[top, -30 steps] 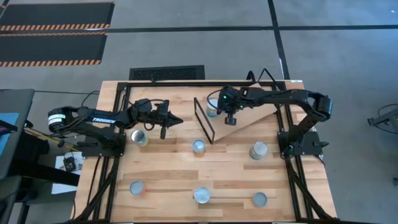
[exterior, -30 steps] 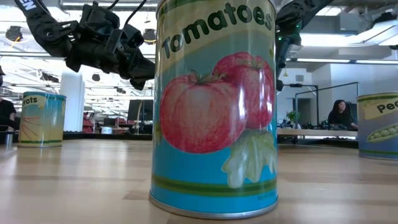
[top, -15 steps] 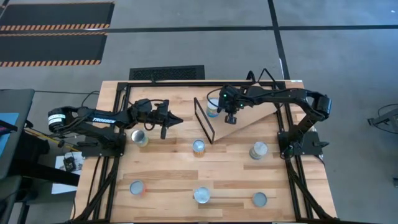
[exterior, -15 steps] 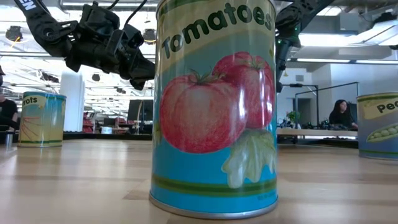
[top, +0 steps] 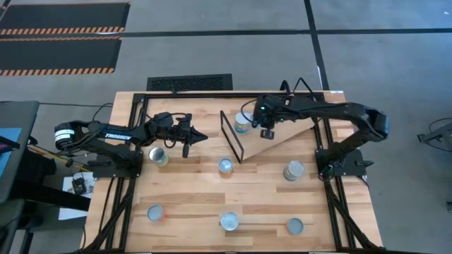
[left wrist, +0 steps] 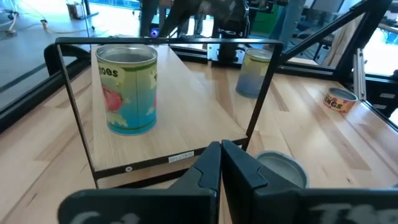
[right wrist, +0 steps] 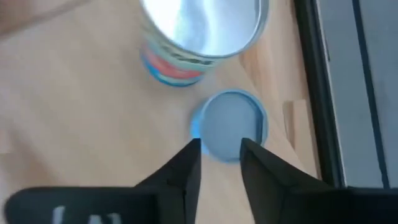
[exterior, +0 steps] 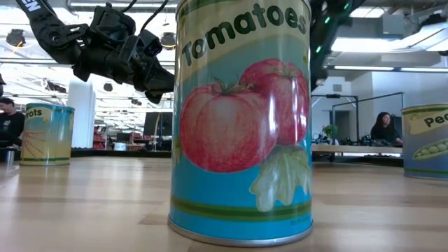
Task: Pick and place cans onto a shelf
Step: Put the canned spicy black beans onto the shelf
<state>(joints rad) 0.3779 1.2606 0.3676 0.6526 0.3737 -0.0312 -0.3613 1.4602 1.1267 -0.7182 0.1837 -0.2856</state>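
High view: right claw (top: 268, 134) poised over the shelf (top: 282, 138), a light-wood board at about 1 o'clock from desk (top: 191, 197) centre, with its black wire frame end (top: 231, 135) toward the middle. One can (top: 242, 123) standing on the shelf just beside that claw. Left claw (top: 200, 136) hanging at 10 o'clock, pointing toward the frame, with another can (top: 158, 156) just below the arm. Further cans scattered: centre (top: 225, 166), right (top: 294, 170), and three along the near edge (top: 155, 212), (top: 229, 221), (top: 295, 226).

Low view: tomato can (exterior: 243, 119) filling the middle, upright on the desk.

Left wrist view: fingers (left wrist: 205, 174) pressed together, nothing between; beyond, the frame and a tomato can (left wrist: 126, 90) upright on the shelf.

Right wrist view: fingers (right wrist: 186, 171) spread, empty, above a blue disc (right wrist: 229, 125); the can's silver top (right wrist: 202, 25) close by.
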